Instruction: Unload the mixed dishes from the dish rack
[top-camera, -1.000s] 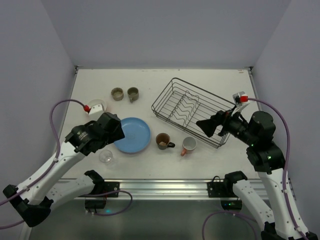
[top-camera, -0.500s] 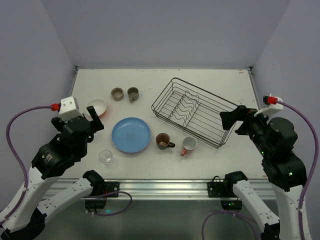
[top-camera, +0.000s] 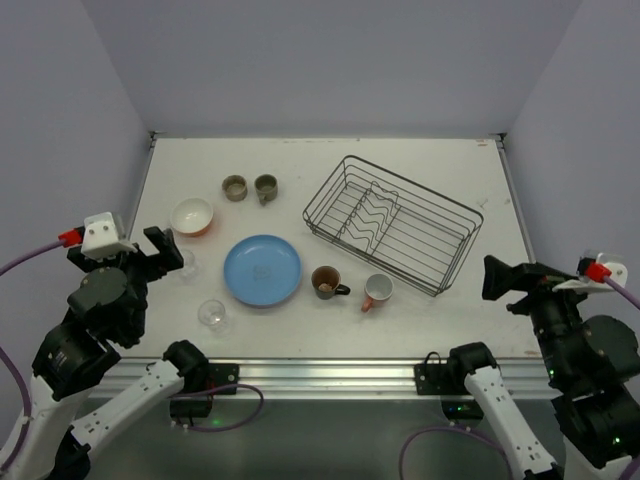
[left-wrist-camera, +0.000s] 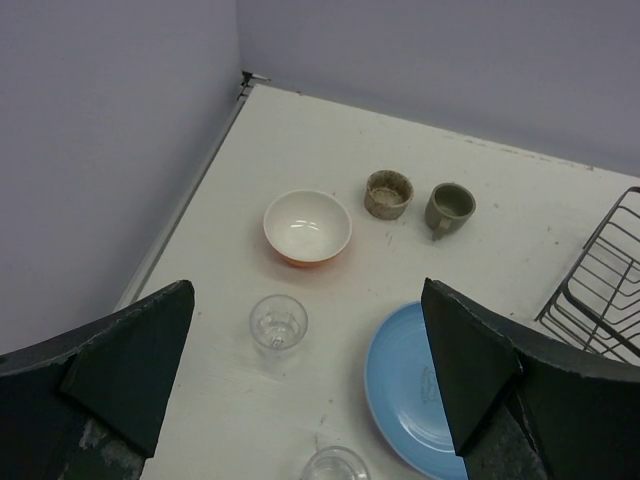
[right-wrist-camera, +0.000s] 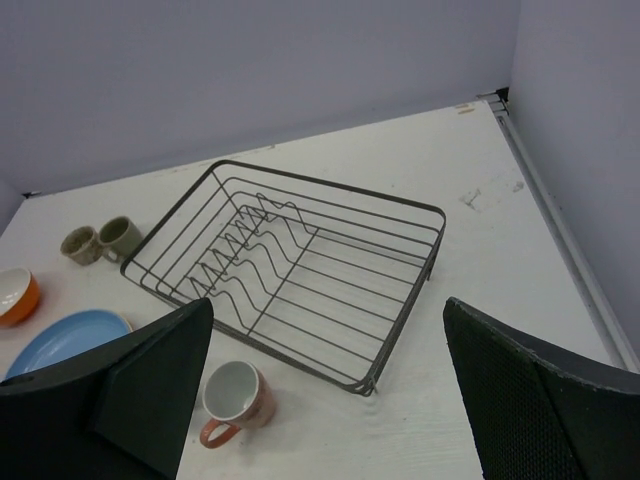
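The black wire dish rack (top-camera: 390, 222) (right-wrist-camera: 300, 265) stands at the right middle of the table with nothing in it. The dishes lie on the table to its left. A light blue plate (top-camera: 262, 270) (left-wrist-camera: 415, 380) lies at the centre left. Nearby are an orange bowl (top-camera: 192, 216) (left-wrist-camera: 307, 226), two olive cups (top-camera: 250, 187) (left-wrist-camera: 389, 193), a brown mug (top-camera: 326, 282) and a pink mug (top-camera: 377, 290) (right-wrist-camera: 235, 400). Two clear glasses (top-camera: 212, 314) (left-wrist-camera: 278, 322) stand near the left. My left gripper (top-camera: 128, 252) (left-wrist-camera: 305, 290) hangs open, high over the left edge. My right gripper (top-camera: 505, 282) (right-wrist-camera: 327, 305) is open, raised at the right.
Purple walls close the table on three sides. A metal rail (top-camera: 320, 375) with the arm bases runs along the near edge. Bare white tabletop lies behind the rack and right of it (right-wrist-camera: 500, 230).
Both arms have drawn back and up. The left one left the blue plate for the left edge. The right one left the rack's near corner for the right edge.
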